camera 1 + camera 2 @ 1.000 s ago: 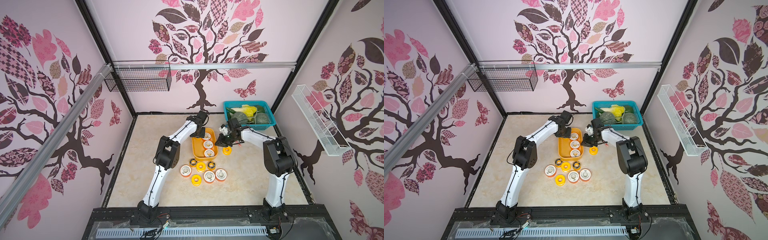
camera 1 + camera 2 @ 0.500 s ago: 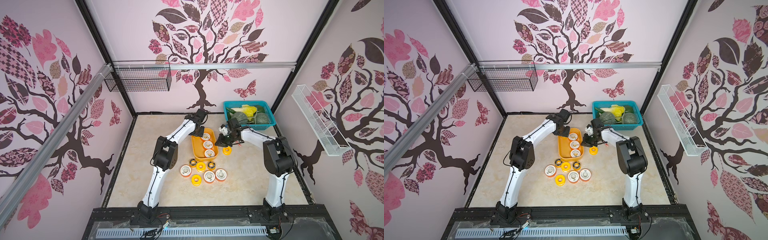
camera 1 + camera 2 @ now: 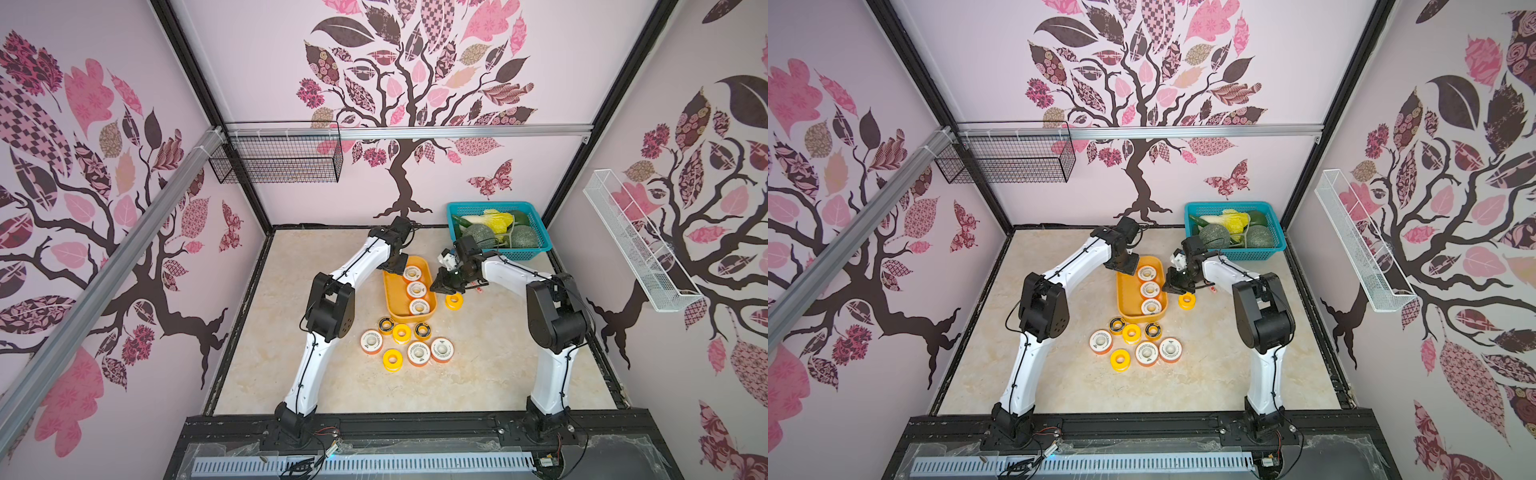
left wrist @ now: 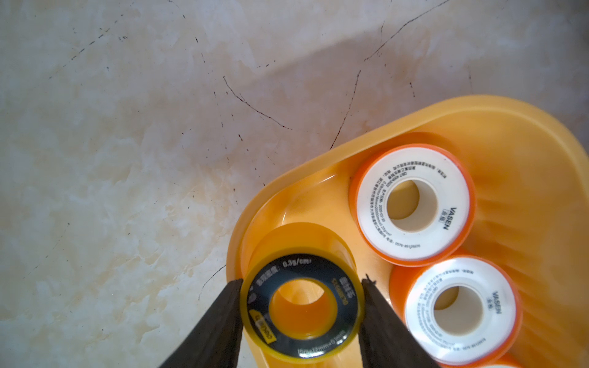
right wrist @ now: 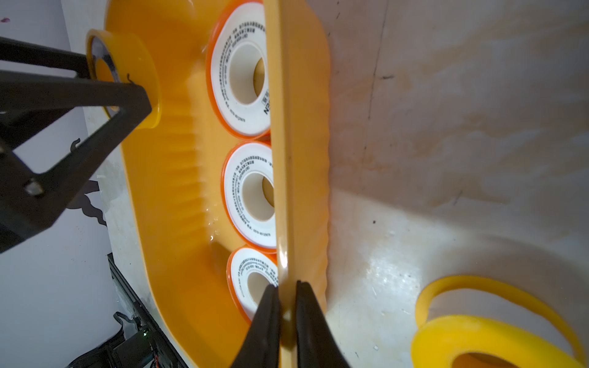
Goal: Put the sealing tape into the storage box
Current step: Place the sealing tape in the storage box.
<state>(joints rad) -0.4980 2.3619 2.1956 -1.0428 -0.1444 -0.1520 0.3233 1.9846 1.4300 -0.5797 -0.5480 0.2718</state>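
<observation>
Your left gripper (image 4: 302,281), jaws half spread, clamps a black-faced yellow spool (image 4: 347,306) by its sides at the far end of the storage box (image 4: 526,143). Beside it, three white-faced spools (image 3: 416,290) lie inside. Your right gripper (image 5: 286,286) pinches the box's side wall tight. A yellow spool (image 5: 494,334) lies just outside on the table (image 3: 478,374).

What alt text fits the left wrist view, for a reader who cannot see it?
The left claw grips a small yellow spool with a black ring face over a rounded corner of the yellow-orange storage box. Two white-faced, orange-rimmed spools lie flat inside the box, and cream marbled tabletop fills the rest.
</observation>
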